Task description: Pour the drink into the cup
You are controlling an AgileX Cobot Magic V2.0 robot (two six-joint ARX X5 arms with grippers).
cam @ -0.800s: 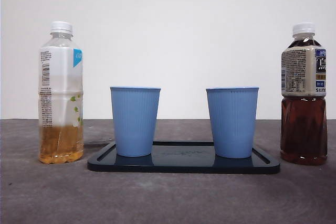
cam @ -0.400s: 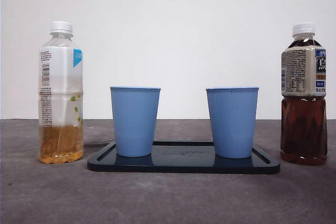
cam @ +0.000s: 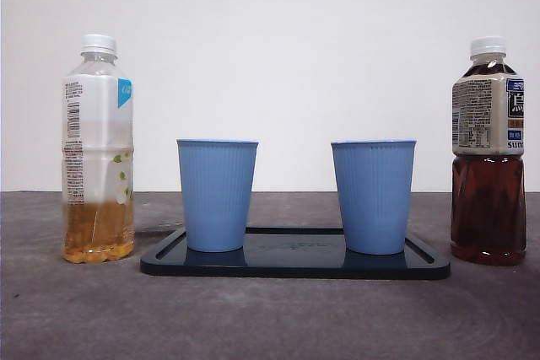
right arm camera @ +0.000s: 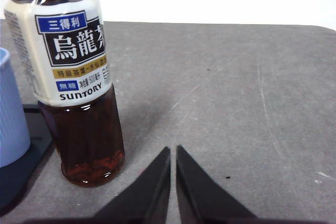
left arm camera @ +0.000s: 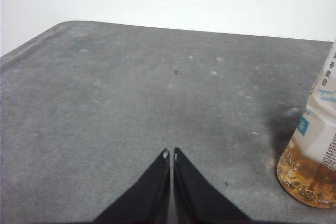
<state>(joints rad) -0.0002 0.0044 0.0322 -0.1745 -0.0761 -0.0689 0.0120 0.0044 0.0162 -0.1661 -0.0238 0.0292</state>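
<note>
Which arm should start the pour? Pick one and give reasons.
Either could. I lean right: its shut end effector sits close beside the dark tea bottle, with a blue cup just beyond.

Two ribbed pale-blue plastic cups (cam: 217, 195) (cam: 373, 196) sit on a glossy black tray (cam: 295, 264). The clear bottle with amber drink (cam: 98, 149) wears a white label; the dark-brown tea bottle (cam: 488, 153) carries cream-and-navy print. Grey mottled tabletop (cam: 270, 318).

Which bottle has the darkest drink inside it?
The oolong tea bottle at the right end of the tray. Its drink is deep brown and fills it nearly to the cap, while the other bottle holds only a little pale golden drink.
</note>
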